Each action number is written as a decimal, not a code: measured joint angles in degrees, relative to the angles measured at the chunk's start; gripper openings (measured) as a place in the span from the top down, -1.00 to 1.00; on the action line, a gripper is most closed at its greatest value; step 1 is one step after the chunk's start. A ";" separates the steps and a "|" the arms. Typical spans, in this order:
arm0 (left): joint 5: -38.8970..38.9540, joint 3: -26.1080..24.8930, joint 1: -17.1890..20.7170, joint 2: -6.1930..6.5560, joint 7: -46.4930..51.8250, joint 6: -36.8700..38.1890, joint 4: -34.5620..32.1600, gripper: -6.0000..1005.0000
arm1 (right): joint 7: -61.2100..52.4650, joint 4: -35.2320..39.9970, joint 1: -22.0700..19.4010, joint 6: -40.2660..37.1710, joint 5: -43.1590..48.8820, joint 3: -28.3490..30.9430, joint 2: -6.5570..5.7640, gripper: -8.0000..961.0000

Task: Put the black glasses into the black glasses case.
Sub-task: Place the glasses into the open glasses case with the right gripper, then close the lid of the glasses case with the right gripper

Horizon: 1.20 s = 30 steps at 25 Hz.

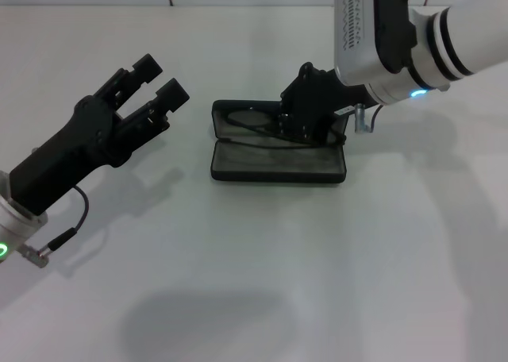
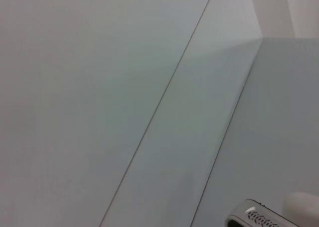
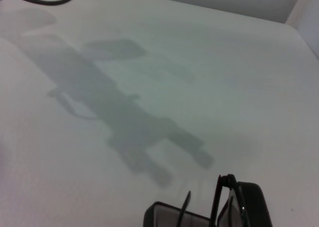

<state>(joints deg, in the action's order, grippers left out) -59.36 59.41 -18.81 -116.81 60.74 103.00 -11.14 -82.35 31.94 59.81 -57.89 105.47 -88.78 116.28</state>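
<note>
Nearest the head camera is the left gripper (image 1: 155, 82), raised above the white tabletop (image 1: 262, 267) well to the left of the black glasses case (image 1: 278, 162). Its fingers (image 1: 145, 65) stand parted with a clear gap between them and grip nothing. A thin black cable (image 1: 78, 211) loops from the left arm's wrist.

The black glasses case lies wide open on the tabletop — two flat halves side by side, grey lining upward. The black glasses (image 1: 252, 124) are over the far half: one lens and part of the frame show on the left side of that half, and a slim temple arm runs along the hinge line.

The right gripper (image 1: 305, 112) is down over the right part of the case, directly above the glasses. Its black body covers the rest of the frame, so whether its fingers are closed on the glasses cannot be told. A small grey cylindrical fitting (image 1: 359, 117) projects from the right arm just right of the case.

The right wrist view shows a corner of the case (image 3: 251, 202) with a temple arm (image 3: 218, 197) over it.
</note>
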 joint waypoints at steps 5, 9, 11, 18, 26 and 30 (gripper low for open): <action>0.03 0.00 0.00 0.00 0.00 -0.11 0.06 -0.78 | 0.06 0.05 0.22 1.78 0.07 -1.37 0.00 0.59; 0.05 0.00 0.00 0.00 -0.08 -0.24 0.07 -0.78 | 0.12 0.68 0.34 2.21 0.09 -2.49 0.00 0.58; 0.05 0.00 0.00 0.00 -0.07 -0.25 0.07 -0.78 | 0.08 0.95 0.48 2.22 0.09 -2.85 0.00 0.58; 0.05 0.00 0.00 0.00 -0.03 -0.26 0.07 -0.78 | -0.11 1.39 0.43 1.81 0.09 -3.49 0.00 0.52; 0.04 0.00 0.00 0.00 -0.01 -0.26 0.01 -0.78 | -1.37 3.76 -0.67 -1.91 -0.65 -2.53 -0.12 0.29; 0.03 0.00 0.07 0.00 0.00 -0.27 -0.14 -0.78 | -3.78 9.83 -4.08 -8.80 -0.62 1.70 -0.46 0.27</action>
<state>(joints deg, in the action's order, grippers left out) -59.33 59.41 -18.74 -116.81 60.74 102.73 -11.28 -86.12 41.78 55.72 -66.70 104.85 -87.08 115.82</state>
